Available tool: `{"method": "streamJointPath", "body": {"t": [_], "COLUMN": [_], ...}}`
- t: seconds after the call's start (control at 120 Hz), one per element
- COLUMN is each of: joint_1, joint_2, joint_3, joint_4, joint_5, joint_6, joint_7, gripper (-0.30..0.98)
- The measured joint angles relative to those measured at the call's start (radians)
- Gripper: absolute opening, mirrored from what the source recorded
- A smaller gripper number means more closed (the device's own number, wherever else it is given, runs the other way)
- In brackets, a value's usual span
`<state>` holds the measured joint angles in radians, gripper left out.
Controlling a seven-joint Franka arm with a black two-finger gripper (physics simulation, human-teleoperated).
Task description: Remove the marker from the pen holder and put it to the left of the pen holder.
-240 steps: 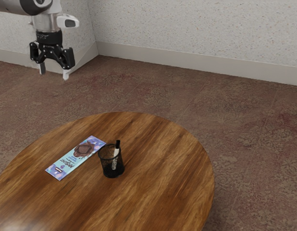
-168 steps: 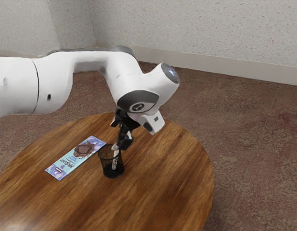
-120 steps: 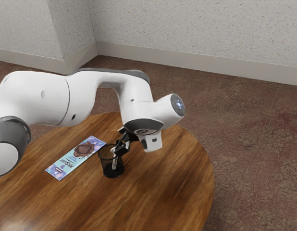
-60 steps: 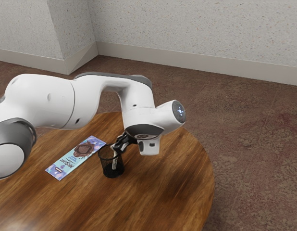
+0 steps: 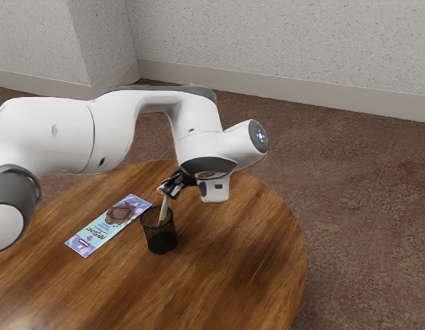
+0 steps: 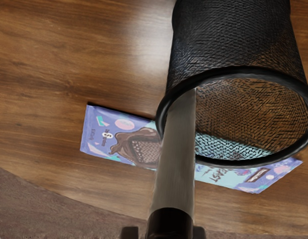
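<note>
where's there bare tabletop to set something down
In the exterior view, the table is bare from the pen holder to its right edge, and below holder and packet. It's crowded where packet and holder neighbor, with marker and gripper above.

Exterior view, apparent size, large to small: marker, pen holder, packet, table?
1. Table
2. Packet and pen holder: too close in area to rank; packet is longer
3. Marker: smallest, a thin strip, upper end hidden at the gripper
</note>
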<state>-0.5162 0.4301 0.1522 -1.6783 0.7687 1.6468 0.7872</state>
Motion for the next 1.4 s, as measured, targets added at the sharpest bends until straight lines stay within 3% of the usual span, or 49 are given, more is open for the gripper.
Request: {"method": "streamJointPath", "body": {"t": [0.242, 0.575, 0.983, 1.4], "joint_1": [0.008, 0.046, 0.177, 0.277], "joint_2": [-0.049, -0.035, 0.09, 0.21], "joint_3": [-0.008, -0.003, -0.001, 0.041], "joint_4": [0.262, 0.285, 0.242, 0.252], "joint_5": [0.0, 0.0, 0.083, 0.123], "joint_6": [-0.192, -0.243, -0.055, 0.2], "joint_7": [0.051, 0.122, 0.166, 0.184], "gripper": [-0.07, -0.07, -0.06, -0.06]}}
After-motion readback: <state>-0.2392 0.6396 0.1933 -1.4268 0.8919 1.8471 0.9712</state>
